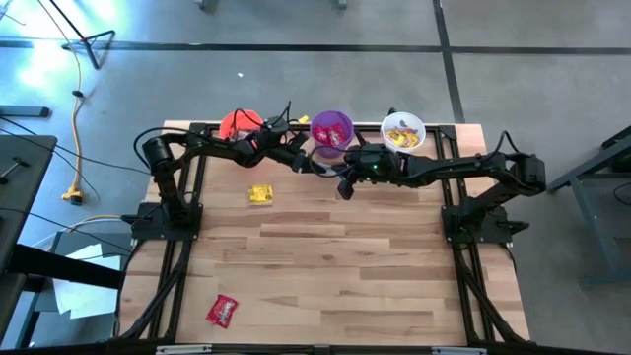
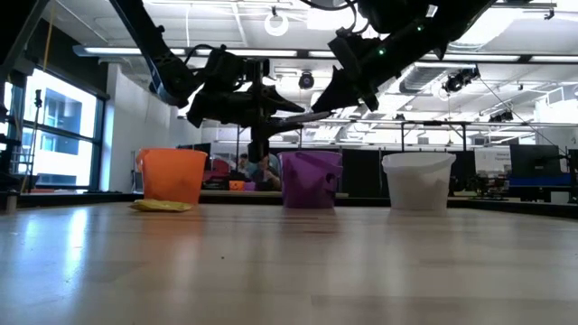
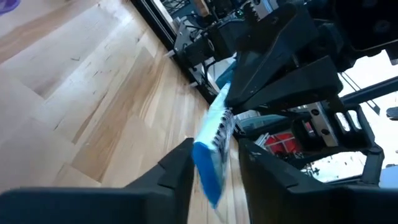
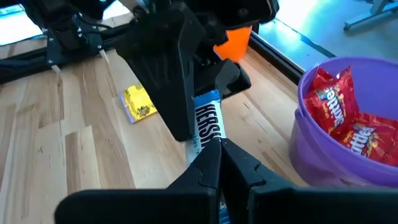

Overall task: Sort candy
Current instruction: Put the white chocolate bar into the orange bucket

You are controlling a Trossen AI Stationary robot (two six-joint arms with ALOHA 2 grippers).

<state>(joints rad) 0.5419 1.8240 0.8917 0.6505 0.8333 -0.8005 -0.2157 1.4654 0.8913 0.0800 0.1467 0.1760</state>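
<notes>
Near the worktop's far edge, beside the purple cup (image 1: 331, 129), the right claw (image 4: 219, 144) is pinching a blue-and-white bar (image 4: 208, 121), while the left claw (image 3: 214, 158) is straddling its other end, fingers narrowly apart.

One camera looks straight down from high above on the whole pale wooden plank table (image 1: 325, 256), while a second sits at tabletop height and looks level across it toward the round orange plastic cup (image 2: 172, 176), round purple plastic cup (image 2: 311, 179) and round white plastic cup (image 2: 418, 180). Two close wrist cameras face each other over the slim blue-and-white wrapped candy bar (image 4: 206, 121), which both seem to share.
</notes>
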